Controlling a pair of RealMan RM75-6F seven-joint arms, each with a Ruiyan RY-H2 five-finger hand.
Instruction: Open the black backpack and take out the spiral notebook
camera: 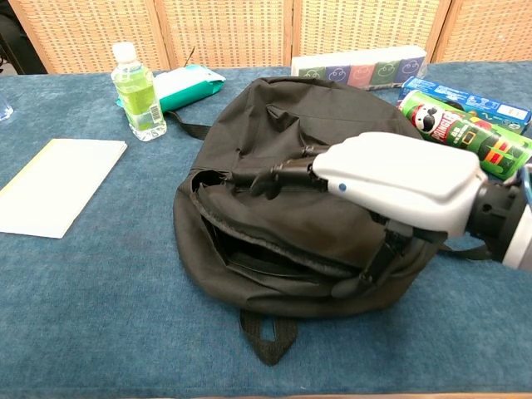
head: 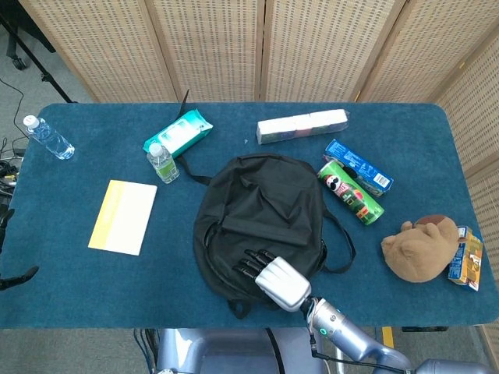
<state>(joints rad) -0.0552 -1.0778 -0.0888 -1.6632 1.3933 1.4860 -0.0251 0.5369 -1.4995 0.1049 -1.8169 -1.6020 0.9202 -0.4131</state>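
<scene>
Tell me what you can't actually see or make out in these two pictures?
- Inside of the black backpack: chest view shows a dark gap; whether a spiral notebook is there is hidden by fabric.
- Right hand: what its fingertips grip is unclear, black on black.
- Left hand: in neither view.
- Snack packet: head view, partly behind the brown plush.

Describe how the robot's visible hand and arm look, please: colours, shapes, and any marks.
Only the right hand shows. It has a smooth silver-white shell over its back and slim black fingers. Its wrist is a dark ring, then a silver-grey round arm with a small green light. A black cable runs along the arm; no lettering is visible.
</scene>
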